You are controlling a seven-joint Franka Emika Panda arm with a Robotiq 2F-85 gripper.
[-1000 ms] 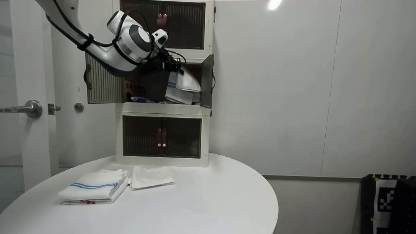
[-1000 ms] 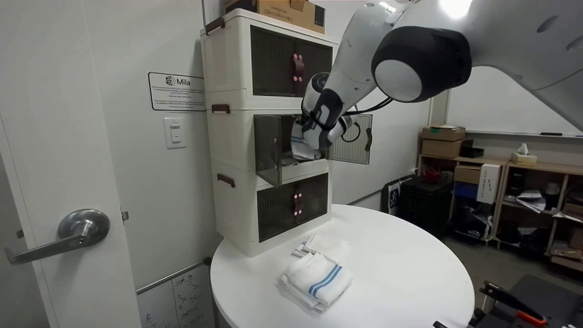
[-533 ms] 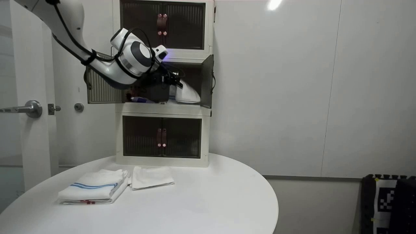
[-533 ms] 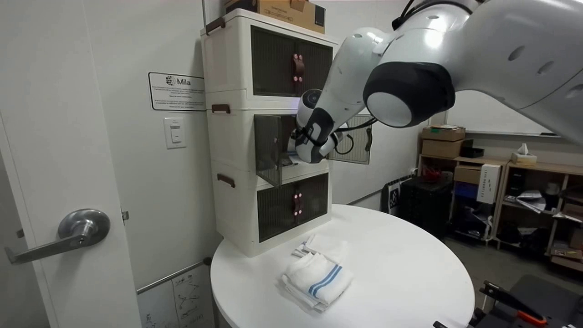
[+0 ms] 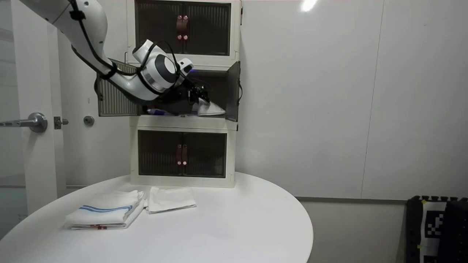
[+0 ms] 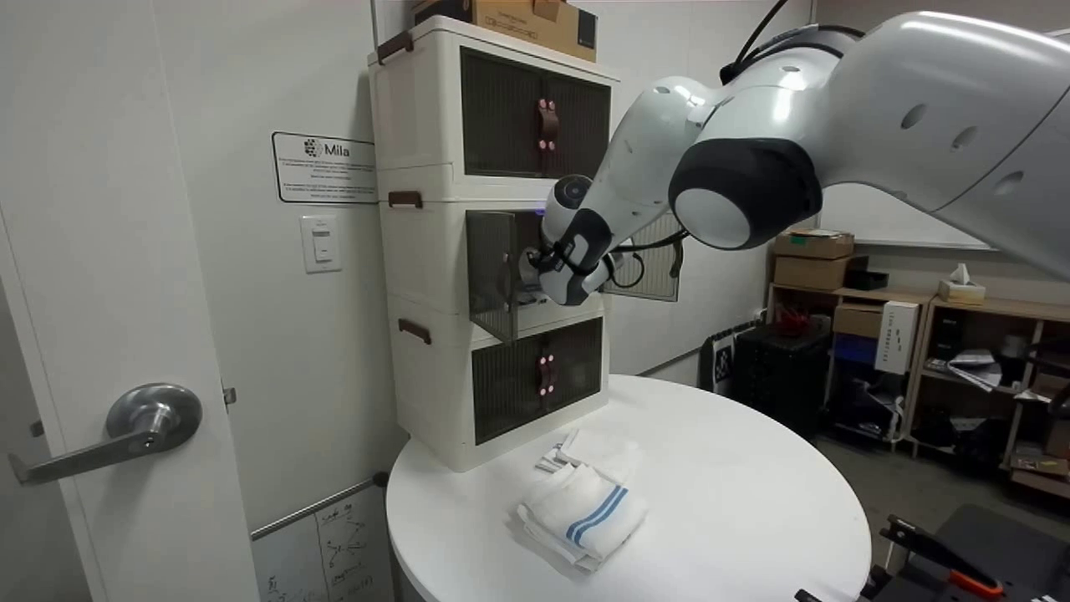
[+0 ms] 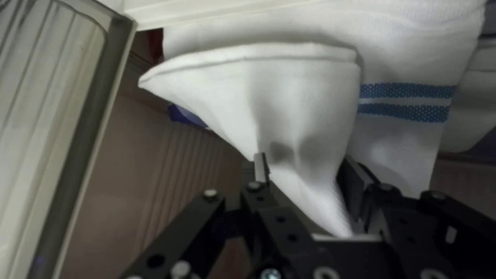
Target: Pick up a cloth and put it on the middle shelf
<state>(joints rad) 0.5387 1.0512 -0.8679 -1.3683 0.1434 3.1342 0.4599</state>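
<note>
A white cloth (image 5: 212, 109) lies in the open middle compartment of the white cabinet (image 5: 182, 122), near its right side. In the wrist view the cloth (image 7: 306, 85) rests over a folded white cloth with blue stripes (image 7: 407, 102), one end bunched to a peak. My gripper (image 5: 204, 98) is inside the compartment, tilted downward. In the wrist view its fingers (image 7: 304, 166) stand well apart, with the cloth's peak loose between them. In an exterior view the arm hides the gripper and most of the cloth.
The compartment's doors stand open at left (image 5: 119, 91) and right (image 5: 233, 91), close to the arm. A purple-blue object (image 5: 158, 112) lies at the shelf's front left. A folded striped cloth stack (image 5: 104, 210) and a smaller white cloth (image 5: 172, 200) lie on the round table (image 5: 237, 223).
The arm has come down inside the compartment, and the white cloth has sunk with it, from hanging to lying slumped on the shelf contents. The cloths on the table have not moved.
</note>
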